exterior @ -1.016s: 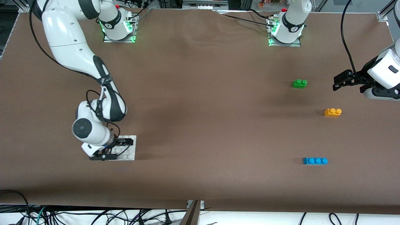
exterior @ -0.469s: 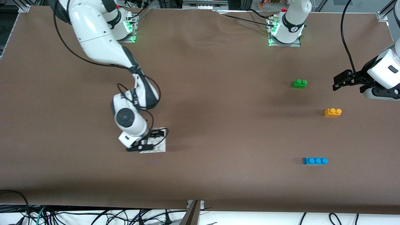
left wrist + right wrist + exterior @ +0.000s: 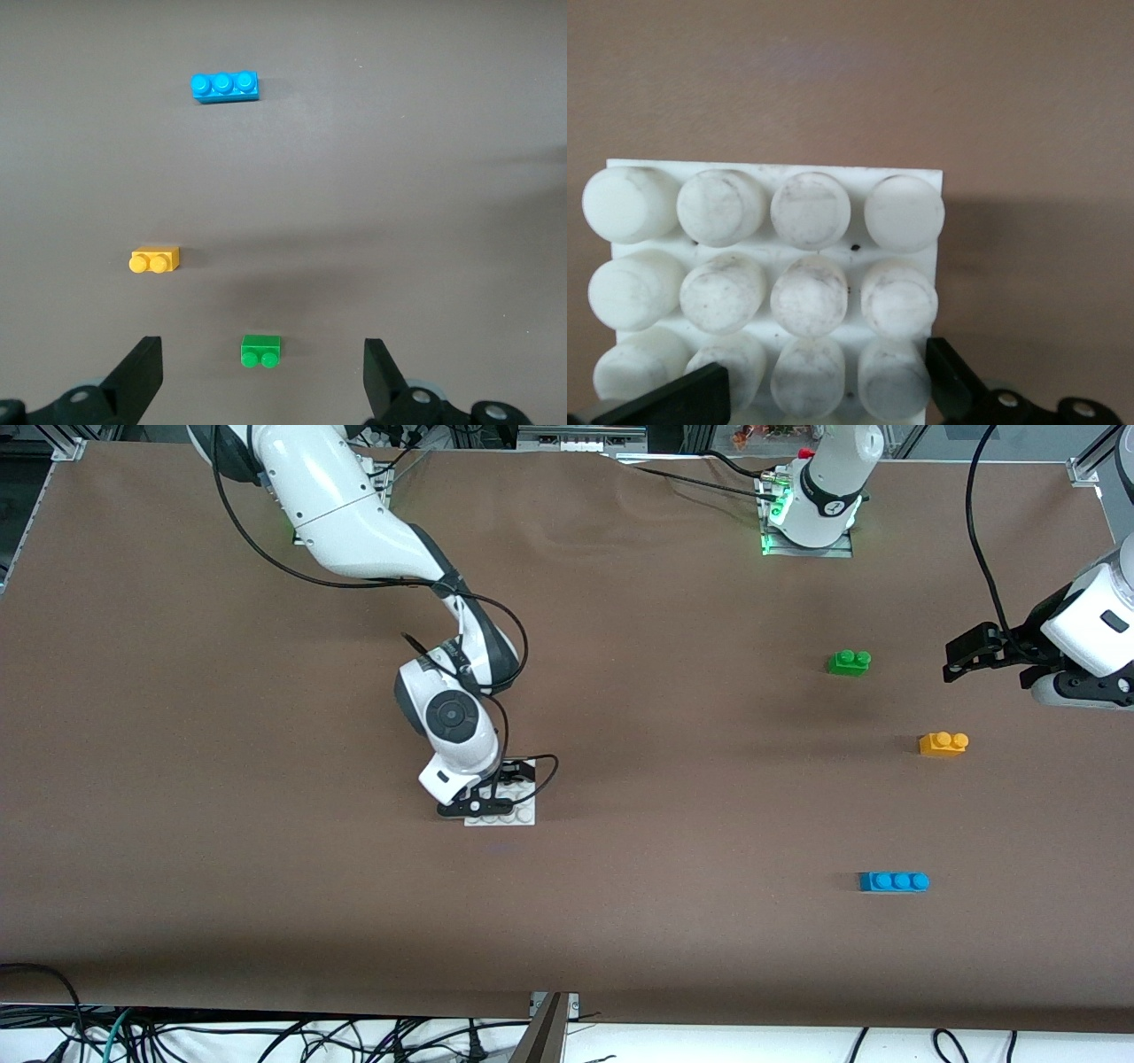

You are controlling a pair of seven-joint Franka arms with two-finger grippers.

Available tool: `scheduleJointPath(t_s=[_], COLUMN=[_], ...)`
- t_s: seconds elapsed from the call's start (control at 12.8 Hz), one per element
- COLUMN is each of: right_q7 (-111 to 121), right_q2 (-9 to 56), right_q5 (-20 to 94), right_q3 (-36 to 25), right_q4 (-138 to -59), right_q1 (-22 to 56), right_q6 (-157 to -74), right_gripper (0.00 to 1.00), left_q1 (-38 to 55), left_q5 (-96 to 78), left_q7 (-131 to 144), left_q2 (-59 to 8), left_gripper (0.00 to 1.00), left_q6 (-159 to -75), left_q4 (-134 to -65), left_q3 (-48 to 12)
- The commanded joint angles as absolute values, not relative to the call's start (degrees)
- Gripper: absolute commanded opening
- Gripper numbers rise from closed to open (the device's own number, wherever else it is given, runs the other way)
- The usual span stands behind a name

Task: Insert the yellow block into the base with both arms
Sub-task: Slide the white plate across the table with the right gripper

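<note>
Right arm pushes the base mid-table; left arm waits over the bricks.

Front view: the right gripper (image 3: 483, 799) is open over the base (image 3: 514, 815) near the table's middle; the yellow block (image 3: 943, 743) lies well apart at the left arm's end, between a green brick (image 3: 850, 662) and a blue brick (image 3: 893, 880). Left wrist view: the left gripper (image 3: 261, 376) hangs spread wide, holding nothing, above all 3 bricks. Right wrist view: the fingers sit open at the plate's edge row of studs, so I judge it could tilt or slip when the block is pressed in.

One yellow block (image 3: 943, 743), one green brick (image 3: 850, 662), one blue brick (image 3: 893, 881), one base (image 3: 511, 810).
</note>
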State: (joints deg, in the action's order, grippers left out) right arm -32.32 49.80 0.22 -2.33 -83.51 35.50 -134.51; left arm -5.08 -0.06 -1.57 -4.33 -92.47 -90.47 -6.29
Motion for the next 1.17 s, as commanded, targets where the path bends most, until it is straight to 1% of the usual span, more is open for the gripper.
scheduleJointPath(t_s=[0.0,0.55,0.86,0.94,1.09], right_q7=[-37.3,-42.3,-42.0,-41.2,-37.2], right_q2=[52.1,53.4,52.7,51.1,47.7], right_q5=[1.7,1.6,0.9,0.5,0.3], right_q3=[-2.3,-2.3,-2.9,-3.2,-3.9], right_q4=[-82.4,-79.6,-79.2,-78.8,-75.0], right_q1=[38.9,45.5,45.8,45.5,44.5], right_q6=[-135.4,-135.4,-134.2,-131.8,-122.6], right_gripper=[1.00,1.00,1.00,1.00,1.00], left_q1=[-5.1,-5.2,-5.2,-5.2,-5.2], left_q5=[0.7,0.6,0.3,0.3,0.3], left_q7=[-1.8,-1.7,-1.8,-1.8,-1.8], left_q2=[-5.0,-4.9,-5.1,-5.1,-5.2], left_gripper=[1.00,1.00,1.00,1.00,1.00], left_q6=[-91.3,-91.0,-91.0,-91.0,-91.0], left_q4=[-88.8,-88.8,-88.9,-88.8,-88.8], left_q3=[-6.5,-6.5,-6.4,-6.4,-6.4])
